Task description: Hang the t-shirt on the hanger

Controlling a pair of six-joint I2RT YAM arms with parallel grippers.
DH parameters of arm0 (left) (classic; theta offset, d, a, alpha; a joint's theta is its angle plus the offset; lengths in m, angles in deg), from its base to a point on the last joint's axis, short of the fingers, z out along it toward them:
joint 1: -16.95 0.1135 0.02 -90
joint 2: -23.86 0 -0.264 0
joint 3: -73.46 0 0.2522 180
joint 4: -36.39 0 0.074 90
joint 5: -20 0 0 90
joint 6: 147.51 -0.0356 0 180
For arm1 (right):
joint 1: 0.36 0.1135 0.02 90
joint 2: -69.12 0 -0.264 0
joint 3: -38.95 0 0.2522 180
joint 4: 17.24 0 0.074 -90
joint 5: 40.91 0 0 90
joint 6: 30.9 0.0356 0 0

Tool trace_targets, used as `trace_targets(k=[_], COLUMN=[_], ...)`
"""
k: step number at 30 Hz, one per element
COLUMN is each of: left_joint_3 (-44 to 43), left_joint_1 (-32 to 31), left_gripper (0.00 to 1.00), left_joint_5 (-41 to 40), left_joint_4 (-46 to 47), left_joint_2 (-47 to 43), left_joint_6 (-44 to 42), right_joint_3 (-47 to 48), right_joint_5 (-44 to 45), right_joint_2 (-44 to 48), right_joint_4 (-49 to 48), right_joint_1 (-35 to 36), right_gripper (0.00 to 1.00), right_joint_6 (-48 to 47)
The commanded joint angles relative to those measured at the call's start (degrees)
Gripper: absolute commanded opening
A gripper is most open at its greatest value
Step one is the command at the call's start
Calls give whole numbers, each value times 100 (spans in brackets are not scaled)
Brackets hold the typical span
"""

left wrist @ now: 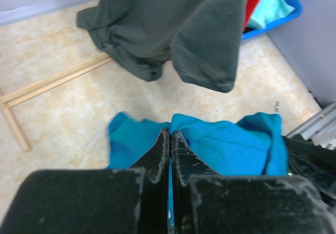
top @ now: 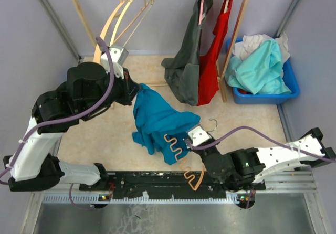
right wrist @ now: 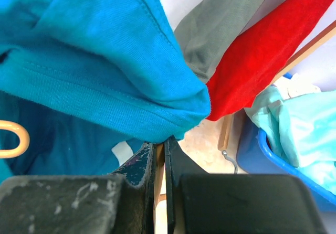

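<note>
Centre frame, your left gripper pinches the teal-blue cloth t-shirt up, probably for the thin orange hanger your right gripper clamps.

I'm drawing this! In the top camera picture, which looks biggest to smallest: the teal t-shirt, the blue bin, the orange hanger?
1. blue bin and t-shirt: they look about alike, too close to rank.
2. hanger: just a thin orange line, clearly smallest.
</note>
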Motion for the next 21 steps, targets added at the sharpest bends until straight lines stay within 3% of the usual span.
trace_targets(k=[1, 7, 10, 14, 16, 19, 21], left_joint_3=[-77, 307, 700, 976, 970, 944, 855], left_joint_1=[-12, 57, 100, 137, 137, 136, 136], left_gripper=[0, 0, 6, 35, 43, 65, 66], left_joint_5=[-914, -1141, -1219, -1189, -953, -455, -185], left_joint_4=[-357, -474, -452, -464, -399, -121, -13], left_joint_2=[-44, 67, -56, -286, -448, -843, -1076], left_joint_6=[48, 62, 109, 159, 137, 68, 58], right_joint_3=[17, 2, 53, 132, 208, 340, 439], right_joint_5=[307, 361, 429, 455, 480, 501, 498], right_joint_2=[206, 200, 200, 204, 204, 218, 209], right_joint_4=[-1114, -1512, -1624, -1627, -1604, -1423, -1270], right_joint_1=[165, 301, 375, 380, 384, 386, 381], right_gripper=[0, 0, 0, 0, 0, 0, 0], right_joint_6=[-603, -1025, -1173, -1210, -1201, -1087, -984])
